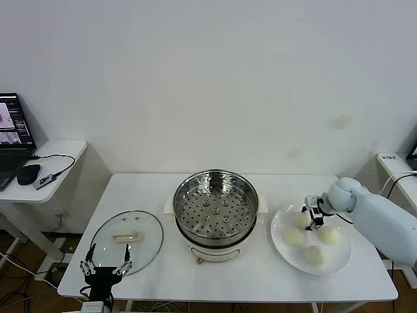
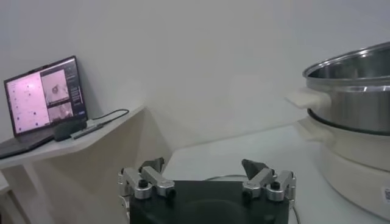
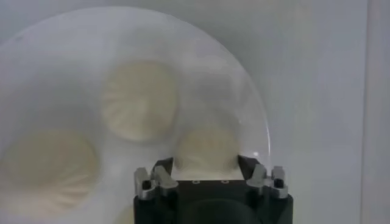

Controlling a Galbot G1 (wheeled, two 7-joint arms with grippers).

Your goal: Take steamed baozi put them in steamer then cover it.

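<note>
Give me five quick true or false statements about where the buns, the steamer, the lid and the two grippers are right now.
1. All four baozi lie on the white plate. True.
2. The steamer already holds one bun. False: its perforated tray is bare.
3. The cover sits on the steamer. False: it lies flat on the table, on the steamer's left.
4. The right gripper is at the plate with its fingers open on either side of a bun. True.
5. The left gripper is shut on the cover's handle. False: it is open, at the table's near edge beside the cover.
</note>
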